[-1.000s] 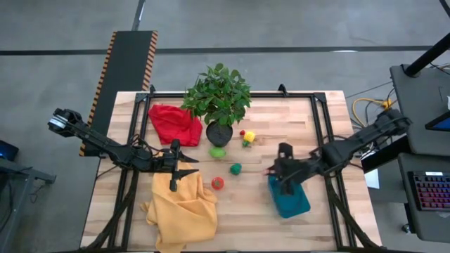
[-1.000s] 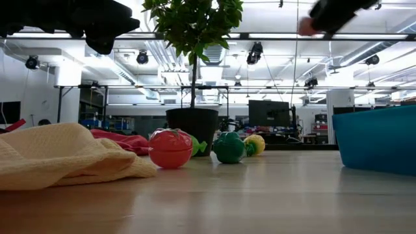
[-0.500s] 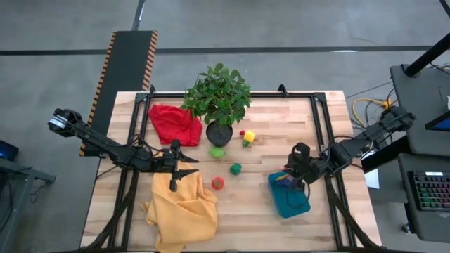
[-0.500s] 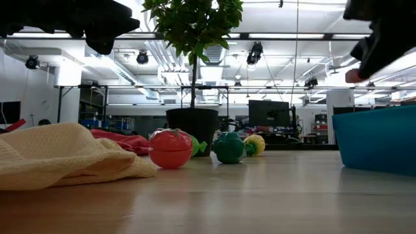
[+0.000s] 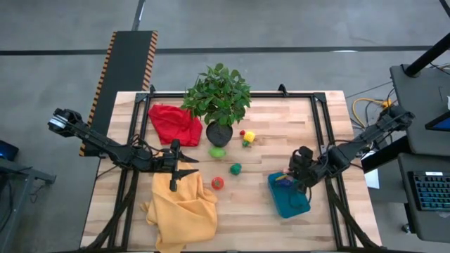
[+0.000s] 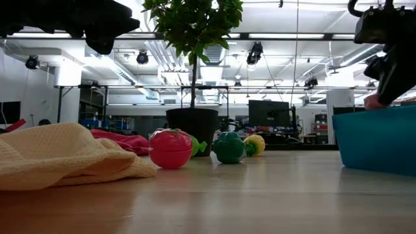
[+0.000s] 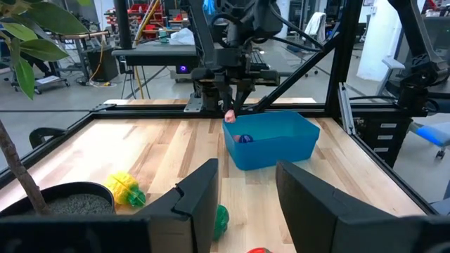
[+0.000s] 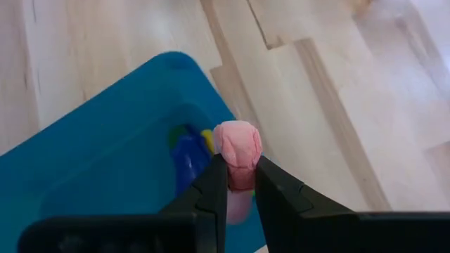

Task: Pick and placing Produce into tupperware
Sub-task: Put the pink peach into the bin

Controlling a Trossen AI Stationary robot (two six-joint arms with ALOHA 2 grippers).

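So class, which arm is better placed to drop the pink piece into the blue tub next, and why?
The right. Its gripper is already shut on the pink piece just above the blue tub. The left gripper is open and empty, over at the yellow cloth across the table.

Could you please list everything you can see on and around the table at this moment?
Container: 1, teal-blue, right side of the table.
Blue piece: 1, inside the container.
Pink piece: 1, held over the container's edge.
Tomato: 1, red, table middle.
Green pieces: 2, between the tomato and the pot.
Yellow piece: 1, right of the pot.
Potted plant: 1, green, far middle.
Red cloth: 1, left of the plant.
Yellow cloth: 1, near left.
Right gripper: shut on the pink piece.
Left gripper: open, over the yellow cloth.
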